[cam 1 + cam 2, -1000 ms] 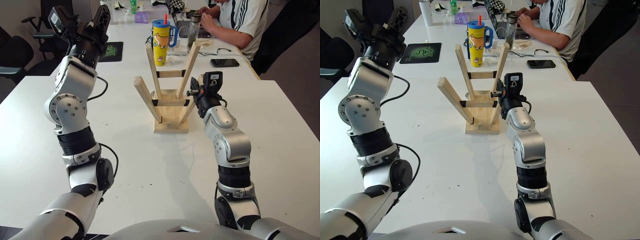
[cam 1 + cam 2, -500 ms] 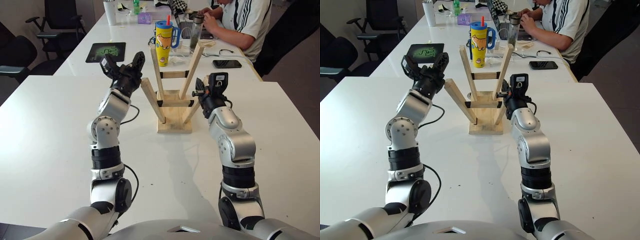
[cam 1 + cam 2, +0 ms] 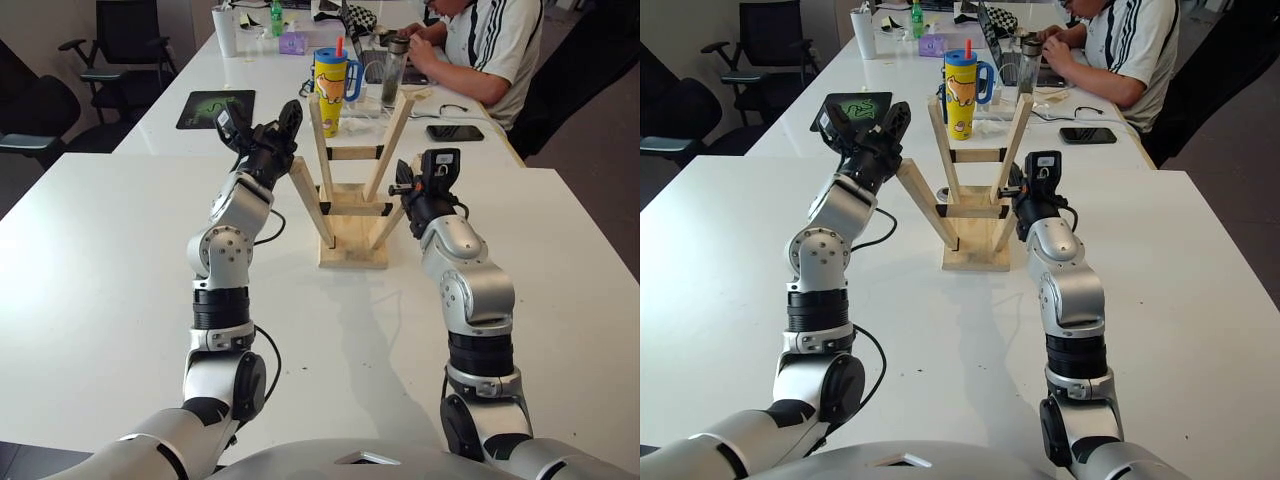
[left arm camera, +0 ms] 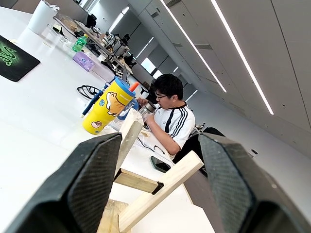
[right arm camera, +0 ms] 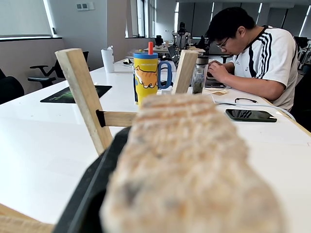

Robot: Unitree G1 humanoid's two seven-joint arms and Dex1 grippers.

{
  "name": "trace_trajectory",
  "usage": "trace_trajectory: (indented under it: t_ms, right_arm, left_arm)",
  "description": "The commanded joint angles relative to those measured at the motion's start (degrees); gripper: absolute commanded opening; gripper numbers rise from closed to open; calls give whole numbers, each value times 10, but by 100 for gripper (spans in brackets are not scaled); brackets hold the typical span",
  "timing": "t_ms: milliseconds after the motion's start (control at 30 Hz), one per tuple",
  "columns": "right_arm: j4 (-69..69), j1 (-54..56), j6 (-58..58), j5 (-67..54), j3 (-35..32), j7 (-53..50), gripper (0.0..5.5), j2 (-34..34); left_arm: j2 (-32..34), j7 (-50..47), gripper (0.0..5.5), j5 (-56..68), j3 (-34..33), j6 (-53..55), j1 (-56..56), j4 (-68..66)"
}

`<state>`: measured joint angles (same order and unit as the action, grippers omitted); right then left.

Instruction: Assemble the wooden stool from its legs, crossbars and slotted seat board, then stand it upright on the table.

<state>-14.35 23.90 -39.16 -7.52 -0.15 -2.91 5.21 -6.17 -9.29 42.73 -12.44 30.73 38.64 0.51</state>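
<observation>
Left eye view: left gripper [image 3: 260, 127] agape beside stool [image 3: 352, 252], right gripper [image 3: 400, 193] tight on leg [image 3: 381, 227].

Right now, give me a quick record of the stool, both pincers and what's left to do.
stool: pale wooden stool upside down, seat board flat on white table, legs up
left pincer: open, beside top of the left leg
right pincer: shut on the right leg
left to do: stand it upright

Near-right stool leg [image 5: 194, 160] blurred at close range in right wrist view. Right gripper [image 3: 404, 190] grip state obscured by it. Seat board [image 3: 352, 258] partly covered by legs.
</observation>
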Motion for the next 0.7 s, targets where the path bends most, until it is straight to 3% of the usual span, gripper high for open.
trace_trajectory:
  t_ms: [33, 200, 367, 700]
  right_arm:
    - [50, -44, -53, 16, 38, 10, 112, -4]
    - [42, -35, -28, 14, 28, 7, 112, -10]
    - [27, -19, 21, 10, 5, -2, 212, -23]
    - [-24, 60, 114, 1, -35, -7, 215, -33]
  left_arm:
    - [-6, -2, 296, 2, 11, 27, 10, 10]
    - [5, -2, 296, -2, 1, 29, 10, 19]
    - [9, -4, 296, -3, -4, 27, 8, 22]
    - [16, -7, 296, -8, -9, 33, 4, 35]
